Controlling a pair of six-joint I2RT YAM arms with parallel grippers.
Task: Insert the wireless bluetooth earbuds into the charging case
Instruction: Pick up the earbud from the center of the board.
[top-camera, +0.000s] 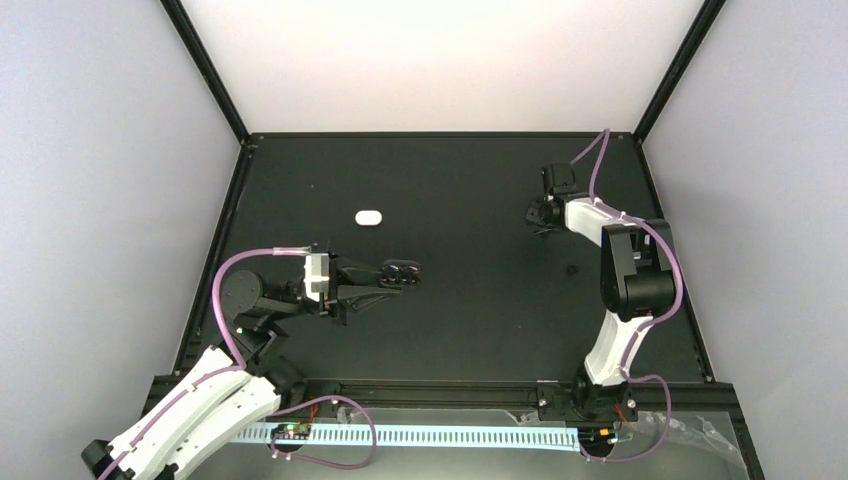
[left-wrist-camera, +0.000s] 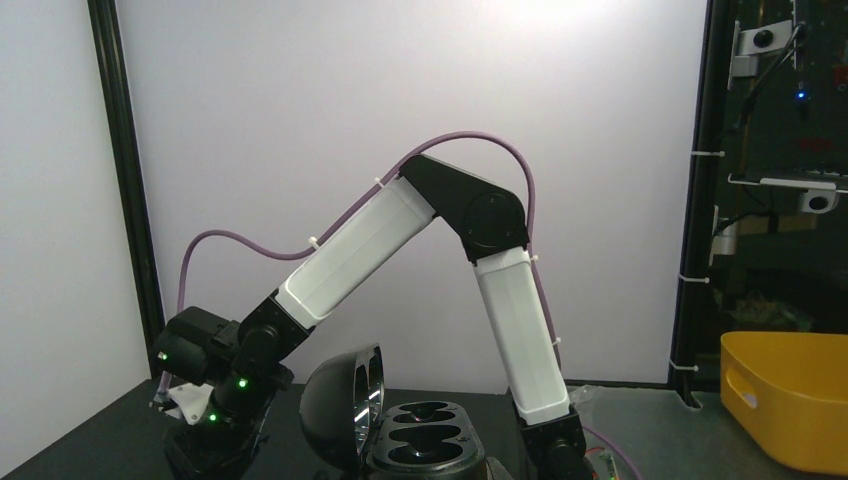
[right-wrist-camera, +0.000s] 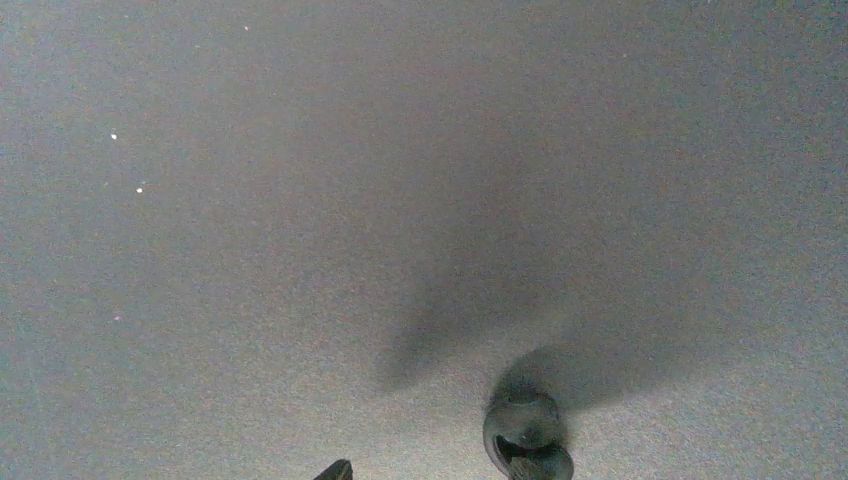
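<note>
Left hand (top-camera: 384, 281) is grasping the open charging case (left-wrist-camera: 424, 442) at the tabletop's (top-camera: 470, 180) near left; right hand (top-camera: 541, 222) is hanging far right, grip indeterminable.

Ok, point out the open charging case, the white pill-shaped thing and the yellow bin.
open charging case (left-wrist-camera: 425, 442): left wrist view, on its tray of wells.
white pill-shaped object (top-camera: 369, 216): top view, on its middle.
yellow bin (left-wrist-camera: 790, 405): left wrist view, on its front wall.

The left arm (top-camera: 200, 400) and right arm (top-camera: 612, 350) wear white shells between black joints. A purple cable (left-wrist-camera: 470, 134) runs along each, held by white ties. Green lights (left-wrist-camera: 241, 382) dot the right arm's wrist.
</note>
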